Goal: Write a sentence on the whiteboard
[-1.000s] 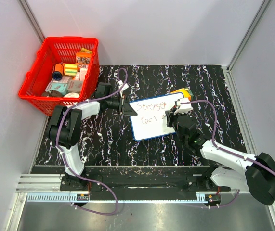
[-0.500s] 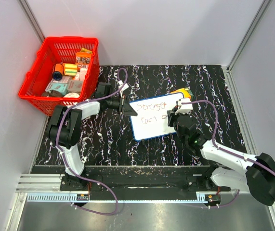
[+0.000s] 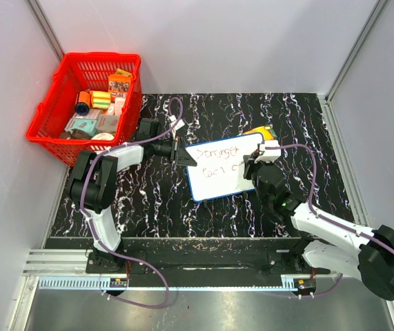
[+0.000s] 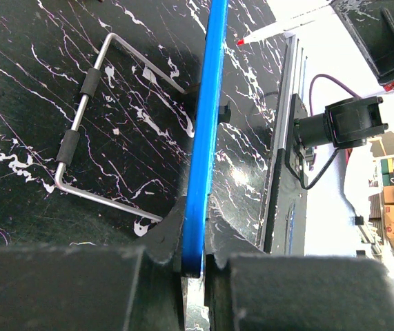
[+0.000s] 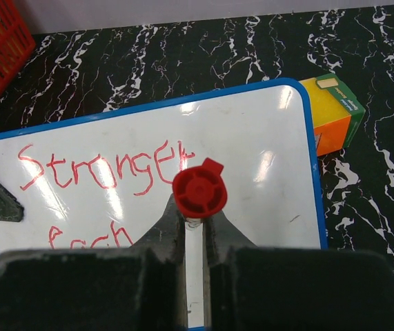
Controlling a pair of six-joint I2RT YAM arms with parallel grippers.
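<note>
Black marbled surface (image 3: 148, 200): orange box (image 5: 331, 114) beside blue-framed white whiteboard (image 5: 252, 158). Left jaws clamp its frame; right jaws clamp red marker (image 5: 199, 189) over red scrawled sentence (image 5: 100, 169).

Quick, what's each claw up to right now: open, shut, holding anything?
Left claw: closed on the blue frame of the whiteboard.
Right claw: closed on a red marker.

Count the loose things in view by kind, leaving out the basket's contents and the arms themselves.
whiteboard: 1
marker: 1
orange box: 1
red basket: 1
Total: 4
</note>
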